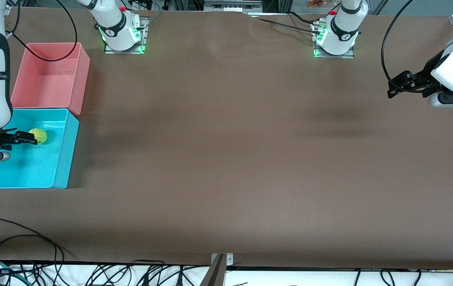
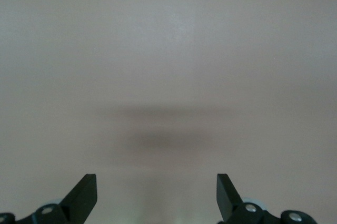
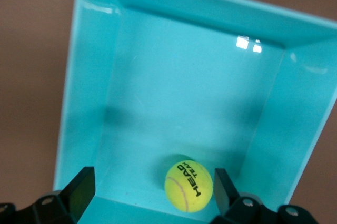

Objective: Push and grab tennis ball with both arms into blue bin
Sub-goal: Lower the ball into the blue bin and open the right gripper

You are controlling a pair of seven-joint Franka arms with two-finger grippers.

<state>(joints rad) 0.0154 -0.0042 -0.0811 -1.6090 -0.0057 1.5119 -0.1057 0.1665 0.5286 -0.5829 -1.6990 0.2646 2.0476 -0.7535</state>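
Right gripper (image 1: 10,147) hangs over the blue bin (image 1: 61,174) with its jaws spread and nothing between them. I read the tennis ball (image 1: 38,136) as released: from the front it sits on the bin floor just past the fingertips, and in the right wrist view the ball (image 3: 188,186) rests low in the tub between the two open fingers (image 3: 79,192), near one wall. Just above the blue bin from the front sits the pink bin (image 1: 73,85), the two touching or nearly so, and it looks empty.

My call is that the drop is done, so the job now is a clean exit: lift straight up and keep the jaws wide, so a finger doesn't clip the ball or catch the bin rim.

Sweeping across the brown table (image 1: 226,159) to the other end, the left gripper (image 1: 403,85) waits in the air over bare table, jaws open and empty; its wrist view shows only its fingertips (image 2: 84,195) and the tabletop.

Much of the right arm is cut off at the edge of the front view, and it covers one corner of the blue bin.
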